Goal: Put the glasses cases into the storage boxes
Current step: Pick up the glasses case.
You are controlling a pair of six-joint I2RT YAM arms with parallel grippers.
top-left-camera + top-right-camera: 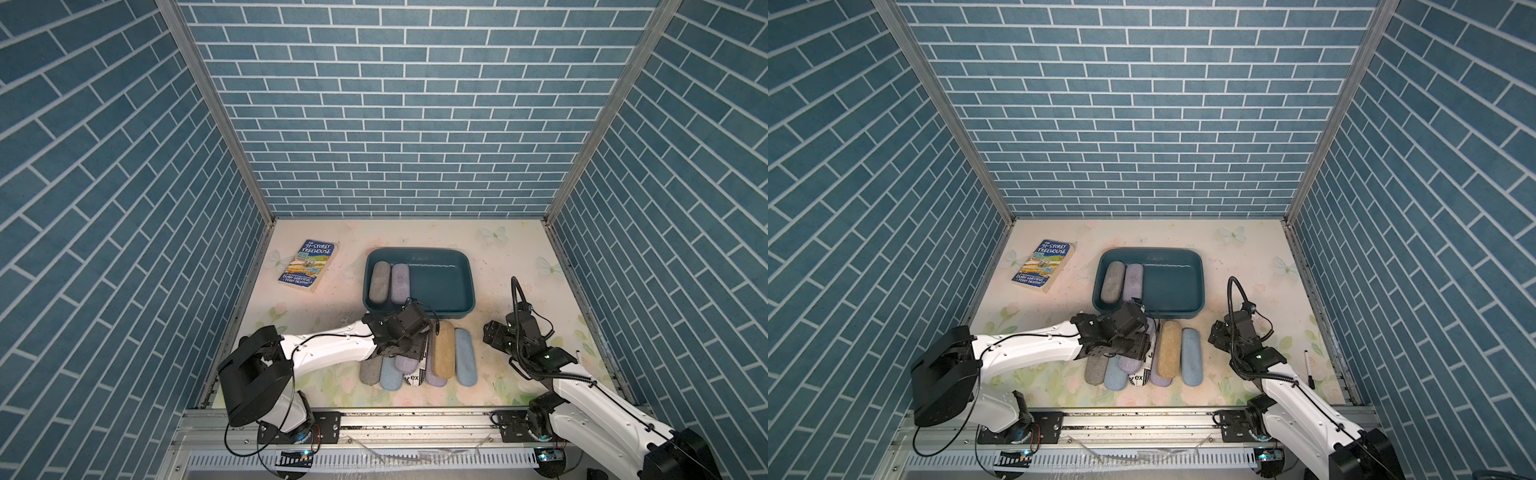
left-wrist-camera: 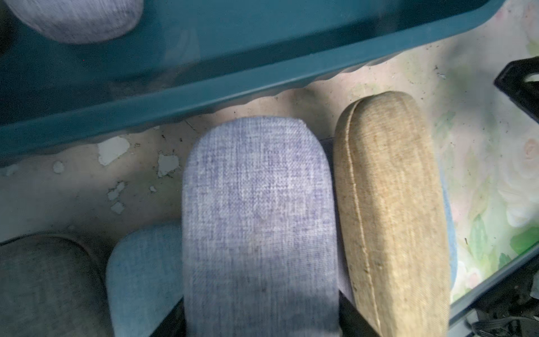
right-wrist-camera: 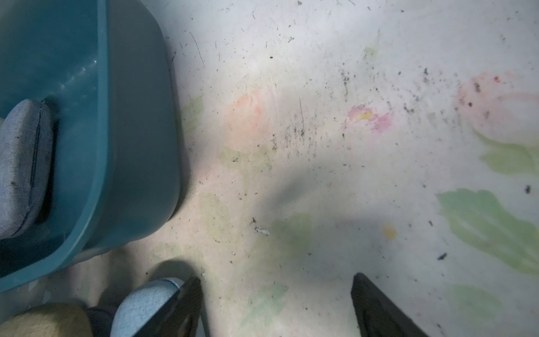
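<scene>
**Glasses cases: two in the tub, seven outside it, one of those gripped**

Storage tub (image 1: pixel 440 286) (image 1: pixel 1175 286), dark teal, stands mid-worktop (image 1: pixel 515 257). Inside it, against its left wall, a tub grey case (image 1: pixel 379 280) (image 1: pixel 1113 282) and a tub lavender case (image 1: pixel 400 282) (image 1: pixel 1133 280) lie side by side, touching. The other half of the tub floor is bare.

Seven cases lie in a tight row just in front of the tub's near rim. In order from the left arm's side:
- pile grey case (image 1: pixel 371 370)
- inner light blue case (image 1: pixel 390 376)
- newspaper-print case (image 1: pixel 413 377)
- lower lavender case (image 1: pixel 436 376)
- tan case (image 1: pixel 444 347)
- outer light blue case (image 1: pixel 465 357)

The tan case rests partly on the lower lavender case. The seventh, the gripped lavender case (image 1: pixel 406 362) (image 2: pixel 259 218), sits on top of the row, overlapping the inner light blue case and the newspaper-print case.

Left fingers (image 2: pixel 170 322) are closed on the gripped lavender case, one at each long side. Its round end points at the tub rim. Whether it has left the cases beneath cannot be told.

Right fingers (image 3: pixel 376 306) stand apart with nothing between them. They hang over bare worktop beside the tub's near right corner and close to the outer light blue case.

Off-task items are a blue book (image 1: pixel 309 266) left of the tub and a marker pen (image 1: pixel 1307 368) near the right edge
</scene>
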